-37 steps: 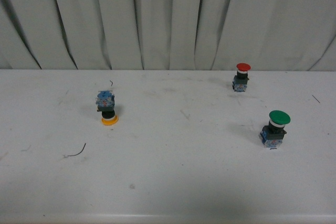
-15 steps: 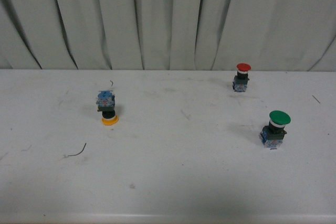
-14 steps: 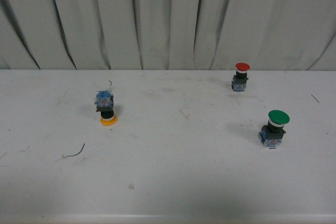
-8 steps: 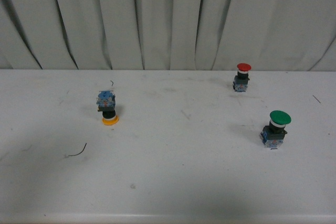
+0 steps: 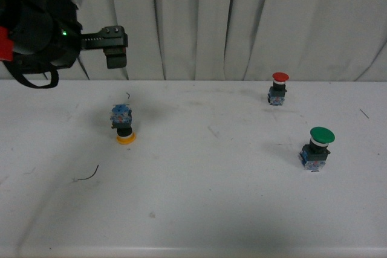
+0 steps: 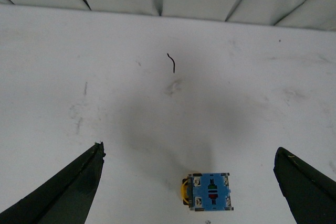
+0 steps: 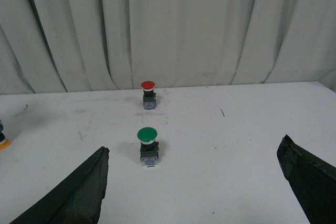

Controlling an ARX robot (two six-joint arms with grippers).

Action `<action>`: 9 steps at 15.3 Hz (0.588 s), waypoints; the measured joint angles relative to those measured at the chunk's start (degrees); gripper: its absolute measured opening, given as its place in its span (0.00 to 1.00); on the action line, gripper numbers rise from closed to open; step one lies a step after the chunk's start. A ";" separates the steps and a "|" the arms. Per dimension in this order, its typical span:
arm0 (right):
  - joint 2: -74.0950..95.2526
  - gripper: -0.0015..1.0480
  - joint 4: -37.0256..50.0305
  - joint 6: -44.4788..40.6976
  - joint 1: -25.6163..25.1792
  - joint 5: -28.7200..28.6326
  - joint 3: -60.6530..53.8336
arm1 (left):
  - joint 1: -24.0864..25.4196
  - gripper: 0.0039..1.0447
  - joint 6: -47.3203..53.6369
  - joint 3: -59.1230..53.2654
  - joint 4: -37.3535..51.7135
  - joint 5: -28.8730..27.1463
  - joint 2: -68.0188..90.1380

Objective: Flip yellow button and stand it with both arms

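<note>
The yellow button (image 5: pixel 123 126) stands upside down on the white table (image 5: pixel 199 197), left of centre, resting on its yellow cap with the blue block base on top. My left gripper (image 5: pixel 116 52) hangs open above and behind it, at the end of the black left arm (image 5: pixel 36 28). In the left wrist view the yellow button (image 6: pixel 210 192) shows its blue base between the two spread fingers (image 6: pixel 79 187), with neither finger touching it. My right gripper (image 7: pixel 195 145) is open and holds nothing. It does not show in the front view. The yellow cap (image 7: pixel 3 142) peeks in at the right wrist view's edge.
A red-capped button (image 5: pixel 279 89) stands upright at the back right, and a green-capped button (image 5: pixel 317 148) stands nearer on the right. Both show between the right fingers (image 7: pixel 148 145). A thin black wire scrap (image 5: pixel 87 176) lies front left. A pale curtain (image 5: pixel 199 22) hangs behind the table.
My left arm has come into the front view at the upper left, above the yellow button, casting a shadow on the table. The three buttons have not moved.
</note>
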 joint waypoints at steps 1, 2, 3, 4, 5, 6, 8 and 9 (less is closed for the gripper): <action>0.00 0.94 0.00 0.00 0.00 0.02 0.00 | -0.59 0.94 -0.22 5.81 -5.44 -0.07 4.07; 0.00 0.94 0.00 0.00 0.00 0.00 0.00 | -0.98 0.94 -1.46 10.29 -10.43 -0.02 7.08; 0.00 0.94 -0.02 0.00 0.00 0.02 0.00 | -1.36 0.94 -1.84 12.79 -13.27 -0.15 8.74; 0.00 0.94 0.00 -0.02 0.00 0.02 0.00 | -1.75 0.94 -1.99 14.19 -15.41 -0.11 9.51; 0.00 0.94 -0.02 0.00 0.00 0.02 0.00 | -2.14 0.94 -1.88 14.36 -16.85 1.20 9.55; 0.00 0.94 0.00 -0.02 0.00 0.00 0.00 | -2.45 0.94 -1.36 14.36 -17.18 2.91 9.55; 0.00 0.94 -0.02 -0.02 0.00 0.00 0.00 | -3.26 0.94 1.40 13.44 -16.81 6.58 9.53; 0.00 0.94 -0.02 0.00 0.00 0.02 0.00 | -3.39 0.94 2.99 12.35 -17.14 7.26 9.53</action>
